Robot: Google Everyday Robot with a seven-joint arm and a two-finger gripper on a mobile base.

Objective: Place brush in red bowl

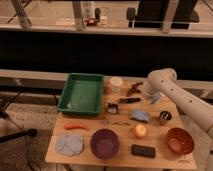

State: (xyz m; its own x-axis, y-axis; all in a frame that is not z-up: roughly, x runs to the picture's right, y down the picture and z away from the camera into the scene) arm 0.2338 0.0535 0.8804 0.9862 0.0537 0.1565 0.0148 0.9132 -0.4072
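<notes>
One risk we see: our gripper (152,98), spread wide just right of the brush (124,102), may knock its handle aside, leaving the red bowl (172,138) empty.

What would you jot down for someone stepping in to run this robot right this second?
Gripper: open and empty, above the far right part of the table, just right of the brush and not touching it.
Brush: lying flat on the table between the green tray and the gripper.
Red bowl: at the near right corner, no brush in it.
Done: nothing yet.
Left: grasp the brush, carry it to the red bowl, release it.
</notes>
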